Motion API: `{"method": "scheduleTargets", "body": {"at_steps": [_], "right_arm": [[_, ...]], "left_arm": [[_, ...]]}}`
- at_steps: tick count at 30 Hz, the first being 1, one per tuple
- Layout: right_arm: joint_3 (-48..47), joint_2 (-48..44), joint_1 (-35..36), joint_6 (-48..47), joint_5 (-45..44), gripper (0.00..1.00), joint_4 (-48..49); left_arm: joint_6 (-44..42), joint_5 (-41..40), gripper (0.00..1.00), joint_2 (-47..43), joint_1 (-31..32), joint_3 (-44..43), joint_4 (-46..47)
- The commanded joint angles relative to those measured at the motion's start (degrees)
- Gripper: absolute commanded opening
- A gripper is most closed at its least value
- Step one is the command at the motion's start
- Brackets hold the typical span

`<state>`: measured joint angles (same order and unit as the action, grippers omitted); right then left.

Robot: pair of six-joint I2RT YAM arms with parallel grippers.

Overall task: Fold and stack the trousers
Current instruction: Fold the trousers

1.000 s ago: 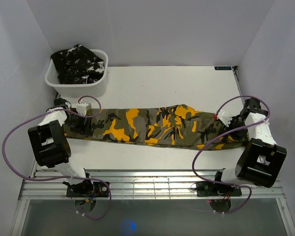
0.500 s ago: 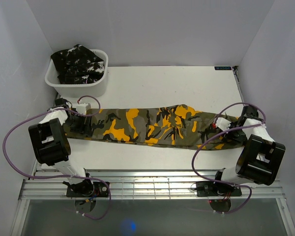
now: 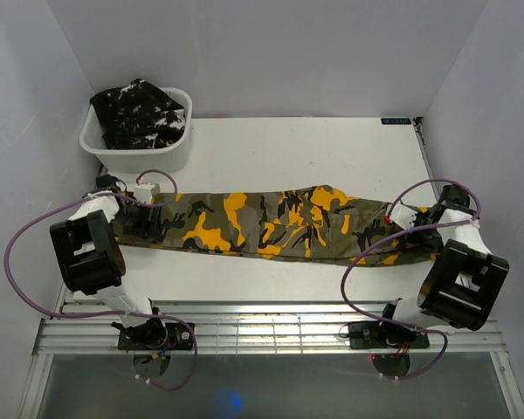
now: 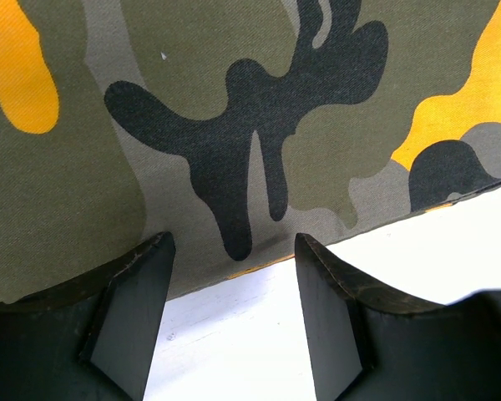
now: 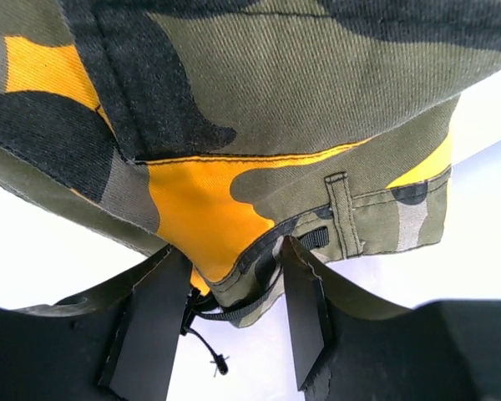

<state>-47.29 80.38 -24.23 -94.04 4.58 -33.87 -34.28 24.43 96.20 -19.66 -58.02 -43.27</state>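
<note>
Top external view: the olive trousers (image 3: 271, 225) lie flat and stretched long across the table (image 3: 314, 148), left to right, parallel to its near edge. A bare strip of white runs along their near edge and a broader one behind them, up to the back wall. Their left end sits close below the tub (image 3: 135, 159), and their right end reaches close to the table's right edge. The cloth is olive-grey with orange-yellow and black patches and only slightly rumpled in the middle.

The left gripper (image 4: 232, 251) is spread open, its fingertips straddling the trousers' edge without clamping it. The right gripper (image 5: 234, 259) is also spread, with the waistband corner and a dangling cord lying between its fingers. The black trousers (image 3: 140, 113), flecked white, are heaped in the tub at the far left corner.
</note>
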Motion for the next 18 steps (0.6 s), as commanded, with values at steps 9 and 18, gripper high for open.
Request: {"method": "scheduleTargets", "body": {"at_steps": [9,18], "right_arm": [[-3.5,-8.4,-1.1,-5.7,6.9,0.48,-5.9],[-3.3,-2.6,-1.4,-5.1,5.1,0.51,-4.6]], "left_arm": [[-0.8,-2.0,0.70,-0.6,-0.5,-1.2,-1.4],[-0.5,-2.0,0.70,-0.3,-0.6,-1.5,-1.7]]}}
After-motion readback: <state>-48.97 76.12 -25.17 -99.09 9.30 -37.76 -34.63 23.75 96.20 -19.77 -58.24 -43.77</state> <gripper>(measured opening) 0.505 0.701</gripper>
